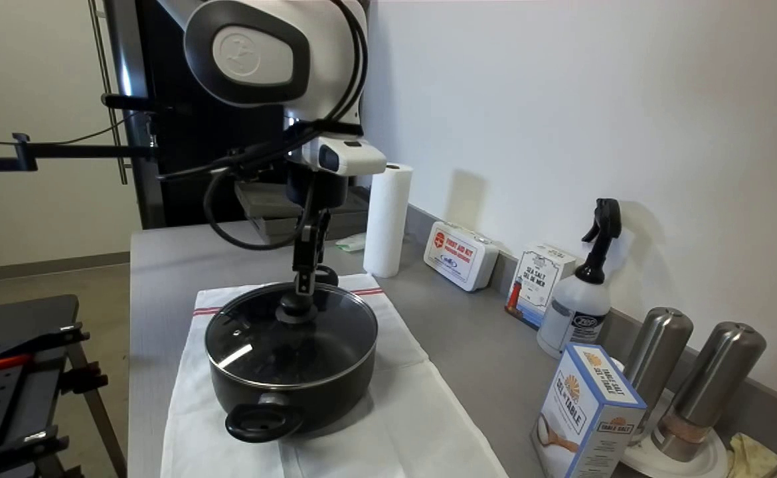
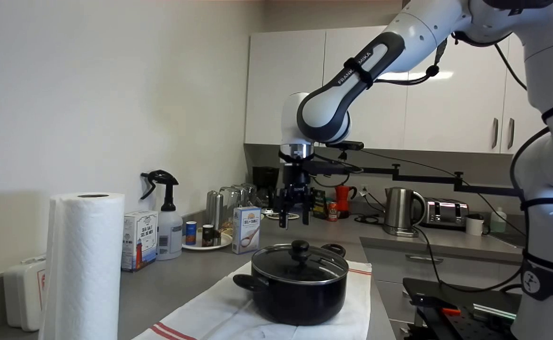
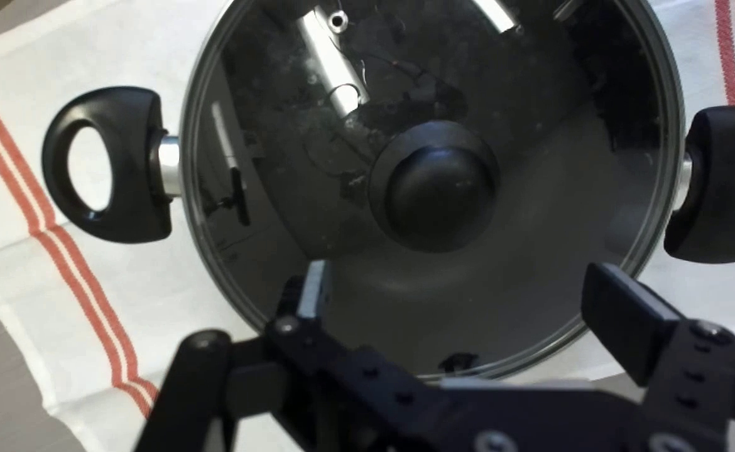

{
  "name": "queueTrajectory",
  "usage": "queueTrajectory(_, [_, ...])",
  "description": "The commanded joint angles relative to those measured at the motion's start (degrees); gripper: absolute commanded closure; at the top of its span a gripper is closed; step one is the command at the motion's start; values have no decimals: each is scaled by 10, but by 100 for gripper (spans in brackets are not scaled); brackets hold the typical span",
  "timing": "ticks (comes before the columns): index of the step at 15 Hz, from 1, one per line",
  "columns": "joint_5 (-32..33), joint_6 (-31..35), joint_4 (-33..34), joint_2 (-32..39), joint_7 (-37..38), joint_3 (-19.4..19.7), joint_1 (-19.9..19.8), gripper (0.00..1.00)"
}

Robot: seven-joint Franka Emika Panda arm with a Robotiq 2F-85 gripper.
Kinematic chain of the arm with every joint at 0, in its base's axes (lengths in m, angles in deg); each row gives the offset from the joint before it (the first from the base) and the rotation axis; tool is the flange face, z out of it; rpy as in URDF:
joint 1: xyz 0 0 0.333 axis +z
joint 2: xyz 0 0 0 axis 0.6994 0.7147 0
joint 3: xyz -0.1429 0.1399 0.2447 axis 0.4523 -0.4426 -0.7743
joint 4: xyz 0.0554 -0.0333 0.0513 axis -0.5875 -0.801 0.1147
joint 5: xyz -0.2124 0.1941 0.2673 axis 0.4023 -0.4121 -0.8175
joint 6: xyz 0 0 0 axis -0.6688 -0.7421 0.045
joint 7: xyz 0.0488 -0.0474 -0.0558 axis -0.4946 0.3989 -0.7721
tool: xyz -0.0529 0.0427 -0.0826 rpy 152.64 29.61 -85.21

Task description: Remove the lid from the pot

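the black pot (image 2: 300, 304) stands on a white, red-striped towel (image 2: 220, 316) on the counter (image 2: 163, 293), with the glass lid (image 1: 295, 348) seated on its rim. reflections across the dark glass make the inside hard to make out, so i cannot tell what it holds. a white plate (image 1: 707, 460) carries two steel mills (image 1: 720, 372); the nearer shows something pinkish in its clear base, and the table salt box (image 1: 588, 411) hides part of the other. the wrist view cuts off one side handle (image 3: 710, 188) and the lid's top edge. the fingers (image 3: 625, 320) are spread wide apart, released. they hang above the lid, apart from it, with a space showing between fingertips and knob (image 2: 300, 249) in an exterior view. in the wrist view the knob lies beyond the fingertips, about midway between them from side to side.
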Motion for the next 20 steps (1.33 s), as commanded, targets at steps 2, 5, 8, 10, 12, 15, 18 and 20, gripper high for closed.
queueTrajectory(2, [-52,2,10,26,-28,1,1,0])
queueTrajectory(5, [-63,-1,10,37,-29,2,1,0])
queueTrajectory(8, [-59,-1,10,47,-21,4,3,0])
queueTrajectory(10, [-58,-3,10,51,-19,4,4,0])
queueTrajectory(12, [-56,-3,10,54,-18,5,4,0])
queueTrajectory(15, [-57,-3,9,56,-18,6,4,26])
queueTrajectory(18, [-55,-4,7,53,-15,7,4,46])
queueTrajectory(20, [-53,-4,5,51,-12,9,5,62])
